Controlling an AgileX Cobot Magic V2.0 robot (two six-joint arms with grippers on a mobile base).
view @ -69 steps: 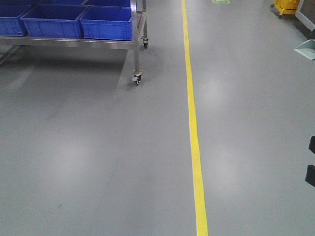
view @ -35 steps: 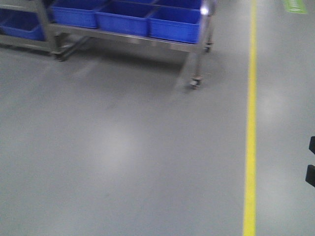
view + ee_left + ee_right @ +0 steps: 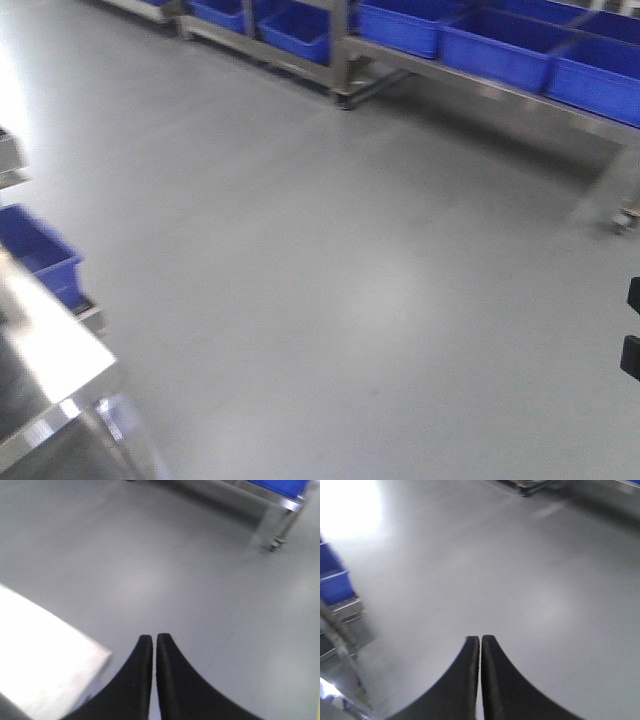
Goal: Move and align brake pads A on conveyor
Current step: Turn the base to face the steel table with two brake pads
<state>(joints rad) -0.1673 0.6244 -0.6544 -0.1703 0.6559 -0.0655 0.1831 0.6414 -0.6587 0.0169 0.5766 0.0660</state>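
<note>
The brake pads A and the conveyor are out of view in every frame. In the left wrist view my left gripper point(image 3: 154, 638) is shut, its black fingers together with nothing between them, held over grey floor. My right gripper point(image 3: 480, 639) is likewise shut and empty in the right wrist view, also above bare grey floor. A black piece of the robot shows at the right edge of the front view.
Blue bins point(image 3: 500, 40) sit on a steel rack along the back, with a caster point(image 3: 627, 220) at right. A shiny steel table corner point(image 3: 50, 370) stands at the lower left, with a blue bin point(image 3: 40, 255) beside it. Grey floor point(image 3: 350, 280) fills the middle.
The front view has swung left: the yellow floor line has left the frame, the rack of blue bins has slid to the right, and a steel table corner has come in at lower left.
</note>
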